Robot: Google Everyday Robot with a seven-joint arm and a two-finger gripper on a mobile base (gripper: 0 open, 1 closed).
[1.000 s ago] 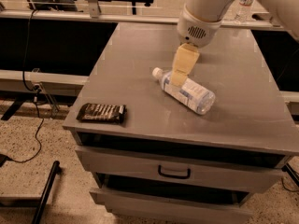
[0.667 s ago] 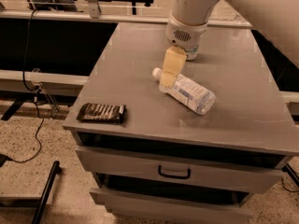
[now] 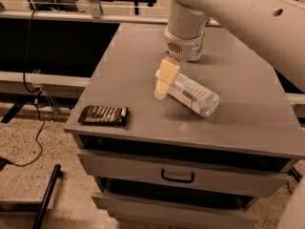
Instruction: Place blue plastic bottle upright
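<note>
The blue plastic bottle [image 3: 194, 95] lies on its side on the grey cabinet top [image 3: 238, 113], its base pointing to the front right. It is clear and bluish with a white-and-blue label. My gripper [image 3: 162, 90], cream-coloured, hangs from the white arm [image 3: 185, 27] and reaches down at the bottle's cap end on the left. It covers the cap. I cannot tell whether it touches the bottle.
A dark snack bar [image 3: 104, 115] lies near the cabinet's front left corner. A small green-and-white thing [image 3: 198, 51] is mostly hidden behind the wrist. The cabinet has drawers below, one with a handle [image 3: 177, 177]. Cables and frame legs are on the floor at left.
My gripper has moved left and down, from above the bottle's middle to its cap end. The bottle and the snack bar have not moved.
</note>
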